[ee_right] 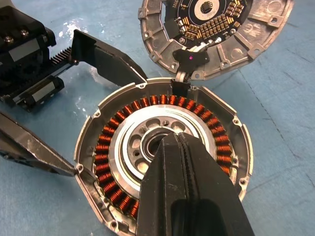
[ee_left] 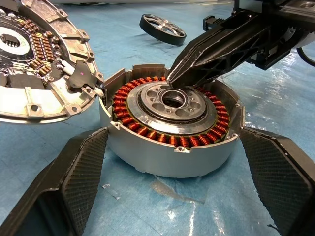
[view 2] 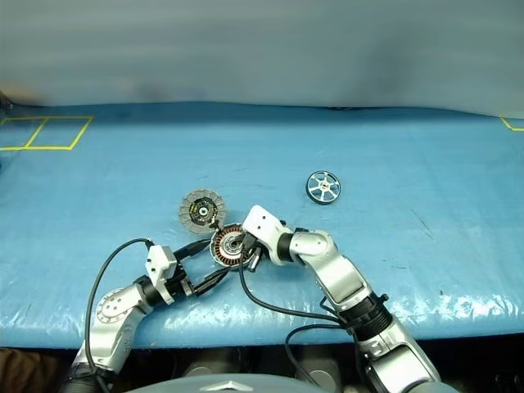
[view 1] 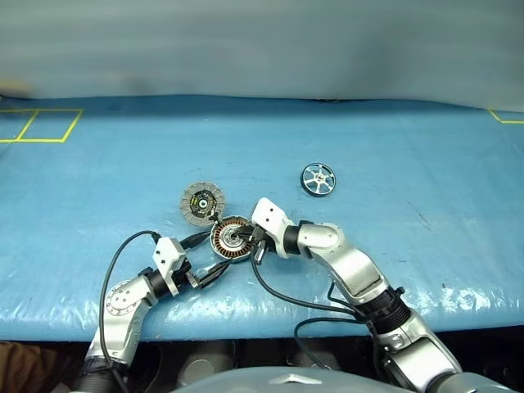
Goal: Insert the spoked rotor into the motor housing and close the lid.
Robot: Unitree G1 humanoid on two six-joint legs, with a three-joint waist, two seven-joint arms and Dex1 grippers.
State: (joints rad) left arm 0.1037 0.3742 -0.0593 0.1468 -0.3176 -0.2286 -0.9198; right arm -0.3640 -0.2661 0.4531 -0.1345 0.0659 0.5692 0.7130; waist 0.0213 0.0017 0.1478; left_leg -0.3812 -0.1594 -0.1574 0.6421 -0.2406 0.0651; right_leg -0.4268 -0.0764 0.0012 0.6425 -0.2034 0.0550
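On the left, the left gripper (view 1: 214,271) is spread wide. One finger sits on each side of the housing (view 1: 230,238), close to its wall. I cannot tell if the fingers touch it. Nothing is pinched.

Just up and left of the housing lies the lid (view 1: 202,202). It is flipped open and rests flat on the blue table (view 1: 393,270), with its pale inside facing up. A small hinge joins it to the housing.

The housing sits in the middle, near the front edge of the table. Its ring of copper wire shows around a silver centre. The cup is empty, with no wheel in it.

Next comes the right gripper (ee_right: 178,142). Its two fingers are pressed together, and they hold nothing. The tip points down at the hole in the middle of the housing. It looks like it touches the silver part there.

Far to the right, well apart from the housing, the rotor (view 1: 318,178) lies flat on the table. No gripper is near it.

So the job has hardly begun. The lid is open, which helps. The rotor still has to be picked up, carried over and set into the housing. After that the lid must be swung shut.
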